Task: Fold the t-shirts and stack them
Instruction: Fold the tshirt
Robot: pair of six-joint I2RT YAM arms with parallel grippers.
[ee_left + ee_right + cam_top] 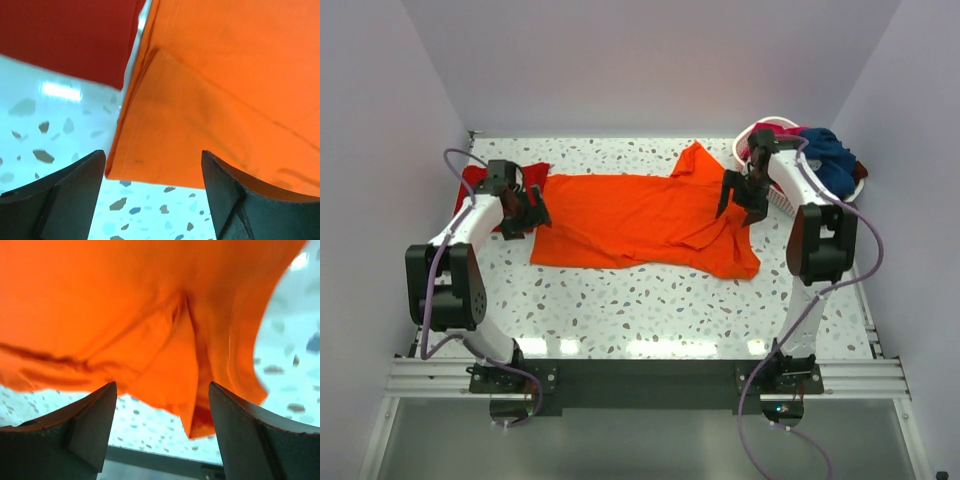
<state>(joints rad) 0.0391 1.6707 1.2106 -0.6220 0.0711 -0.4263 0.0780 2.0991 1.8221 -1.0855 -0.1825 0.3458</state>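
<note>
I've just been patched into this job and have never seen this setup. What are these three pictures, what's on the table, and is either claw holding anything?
These are two robot arms bolted at the table's near edge, each ending in a two-finger claw. The wide picture comes from a fixed camera above and behind them. The other two come from a camera on each wrist, with its dark fingers at the bottom.

On the speckled table an orange t-shirt lies spread out, with a red t-shirt at its left end. A white basket at the far right holds a magenta garment and a navy garment.

The left gripper hovers at the orange shirt's left edge and the right gripper over its right end. Both are open and hold nothing.
</note>
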